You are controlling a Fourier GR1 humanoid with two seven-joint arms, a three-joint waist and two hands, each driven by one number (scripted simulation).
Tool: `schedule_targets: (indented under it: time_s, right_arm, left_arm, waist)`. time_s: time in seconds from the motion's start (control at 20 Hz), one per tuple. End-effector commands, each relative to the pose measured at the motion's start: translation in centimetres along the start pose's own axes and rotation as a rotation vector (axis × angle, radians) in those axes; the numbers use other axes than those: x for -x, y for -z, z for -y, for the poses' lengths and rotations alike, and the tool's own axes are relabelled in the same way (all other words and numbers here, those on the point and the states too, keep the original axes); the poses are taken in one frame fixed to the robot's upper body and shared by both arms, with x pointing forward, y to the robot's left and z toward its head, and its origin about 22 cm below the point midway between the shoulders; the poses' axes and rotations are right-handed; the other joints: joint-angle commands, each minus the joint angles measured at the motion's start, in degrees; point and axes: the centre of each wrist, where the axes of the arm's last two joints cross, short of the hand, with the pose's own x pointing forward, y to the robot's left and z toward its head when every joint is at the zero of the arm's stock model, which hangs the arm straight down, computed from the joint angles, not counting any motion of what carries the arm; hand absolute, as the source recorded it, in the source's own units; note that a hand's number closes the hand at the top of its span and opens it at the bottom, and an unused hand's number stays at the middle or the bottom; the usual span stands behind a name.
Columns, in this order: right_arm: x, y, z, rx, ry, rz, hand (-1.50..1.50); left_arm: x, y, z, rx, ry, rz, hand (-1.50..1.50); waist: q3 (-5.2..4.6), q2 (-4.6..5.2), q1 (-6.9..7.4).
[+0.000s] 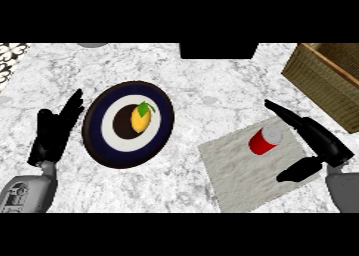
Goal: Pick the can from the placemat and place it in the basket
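A red can (265, 141) with a pale top stands upright on the white placemat (241, 170) at the lower right. My right hand (315, 142) is just right of the can, open, fingers stretched up past it and thumb below it, not touching. The woven basket (331, 80) sits at the upper right edge, beyond the placemat. My left hand (58, 129) rests open at the left, fingers up.
A dark-rimmed round plate (127, 124) holding a yellow lemon (141, 119) with a green leaf lies left of centre, beside my left hand. A black block (219, 50) sits at the counter's far edge. Patterned tiles (5, 62) show at the top left.
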Motion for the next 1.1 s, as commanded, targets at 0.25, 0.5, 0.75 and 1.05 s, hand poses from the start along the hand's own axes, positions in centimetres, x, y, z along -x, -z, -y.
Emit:
schedule_targets:
  time_s: [0.25,0.5,0.75,1.05]
  right_arm:
    - [-0.7,1.1,-1.0,-0.024,0.010,-0.017,-1.50]
    - [0.1,3.3,-2.7,-0.017,0.009,-0.030,-1.50]
    - [0.4,0.9,-1.9,-0.057,-0.025,-0.009,1.50]
    - [-0.4,3.7,-3.4,0.009,-0.164,0.061,1.50]
  left_arm:
    - [-1.1,0.9,1.2,-0.006,-0.006,0.010,0.00]
    - [-1.3,2.2,0.7,-0.006,-0.005,0.001,0.00]
    - [-0.6,0.3,1.7,-0.015,0.007,0.000,0.00]
    - [0.6,-0.2,0.0,-0.006,0.010,0.002,0.00]
  waist:
    - [0.00,0.00,-0.08]
    - [0.01,0.08,0.02]
    - [0.00,-0.03,-0.11]
    - [0.00,0.00,0.10]
